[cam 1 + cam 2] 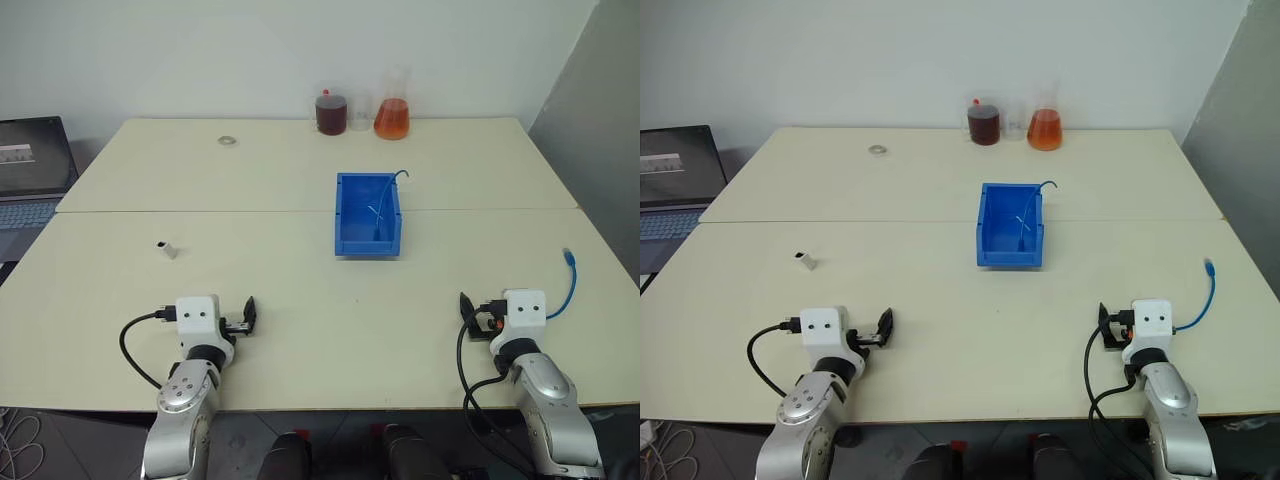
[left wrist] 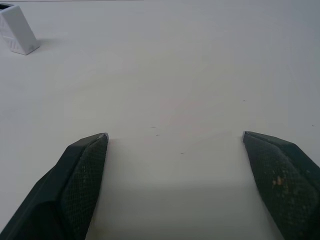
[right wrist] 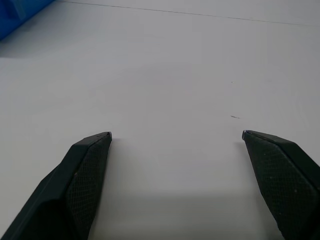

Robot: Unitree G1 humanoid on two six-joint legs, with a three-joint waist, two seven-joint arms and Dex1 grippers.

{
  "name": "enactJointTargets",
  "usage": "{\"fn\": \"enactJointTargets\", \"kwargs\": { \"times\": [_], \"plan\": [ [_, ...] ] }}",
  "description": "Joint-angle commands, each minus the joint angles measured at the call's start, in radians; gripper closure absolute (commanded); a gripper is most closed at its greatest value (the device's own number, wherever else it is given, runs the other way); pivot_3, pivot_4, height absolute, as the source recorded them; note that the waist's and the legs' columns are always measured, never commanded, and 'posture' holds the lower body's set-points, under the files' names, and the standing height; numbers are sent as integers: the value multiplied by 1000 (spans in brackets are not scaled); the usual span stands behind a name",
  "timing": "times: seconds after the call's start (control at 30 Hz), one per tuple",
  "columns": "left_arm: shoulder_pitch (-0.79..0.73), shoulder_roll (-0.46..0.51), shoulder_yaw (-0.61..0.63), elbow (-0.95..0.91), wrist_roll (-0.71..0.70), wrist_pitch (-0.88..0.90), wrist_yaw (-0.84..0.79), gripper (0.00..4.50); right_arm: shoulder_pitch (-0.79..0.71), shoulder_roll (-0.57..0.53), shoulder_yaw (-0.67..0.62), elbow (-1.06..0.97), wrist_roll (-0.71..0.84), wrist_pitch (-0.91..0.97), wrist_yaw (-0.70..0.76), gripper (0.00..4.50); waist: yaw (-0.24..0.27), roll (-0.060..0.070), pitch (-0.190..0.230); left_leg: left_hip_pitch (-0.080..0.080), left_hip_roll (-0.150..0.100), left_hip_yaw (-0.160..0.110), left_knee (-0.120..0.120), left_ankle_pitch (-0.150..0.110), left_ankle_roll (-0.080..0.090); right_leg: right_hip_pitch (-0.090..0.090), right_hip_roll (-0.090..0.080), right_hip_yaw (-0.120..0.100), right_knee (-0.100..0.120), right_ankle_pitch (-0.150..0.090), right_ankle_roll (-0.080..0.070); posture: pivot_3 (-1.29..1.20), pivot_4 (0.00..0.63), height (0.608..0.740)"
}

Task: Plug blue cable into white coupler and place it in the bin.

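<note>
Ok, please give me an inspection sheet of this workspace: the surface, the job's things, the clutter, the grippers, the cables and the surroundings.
Surface: pale table, two boards joined by a seam.
Job's things: white coupler lies alone on the robot's left; blue cable lies beside the right gripper, plug end on the table; bin stands mid-table with a thin cable piece inside, hanging over its rim.
Clutter: dark-liquid beaker, orange-liquid flask, empty clear beaker, small ring at the far side.
Grippers: left gripper and right gripper open, empty.
Cables: black arm cables at both wrists.
Surroundings: laptop beyond the left side; white wall behind.
</note>
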Motion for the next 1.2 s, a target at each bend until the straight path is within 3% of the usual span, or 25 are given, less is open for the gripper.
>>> {"fn": "enactJointTargets", "kwargs": {
  "times": [0.03,0.4,0.83,1.2],
  "plan": [
    [19,17,32,-1,13,5,15,0,13,-2,-4,-44,-6,-1,-5,45,0,0,0,0,0,0,0,0,0,0,0,0,0,0,0,0,150,740],
    [59,34,54,-16,-11,5,-16,0,77,11,10,-100,-11,3,-10,45,0,0,0,0,0,0,0,0,0,0,0,0,0,0,-1,0,150,740],
    [157,74,36,-76,-29,31,-90,0,258,1,44,-308,-4,62,9,45,-2,-1,0,0,1,0,-2,-1,-1,-1,0,0,0,-2,-2,0,150,740],
    [156,230,67,-202,-65,224,-169,0,133,-110,-128,-423,145,382,60,45,-3,-2,1,-1,1,0,-2,-1,-1,-1,0,0,0,-5,-7,0,150,740]
  ]
}}
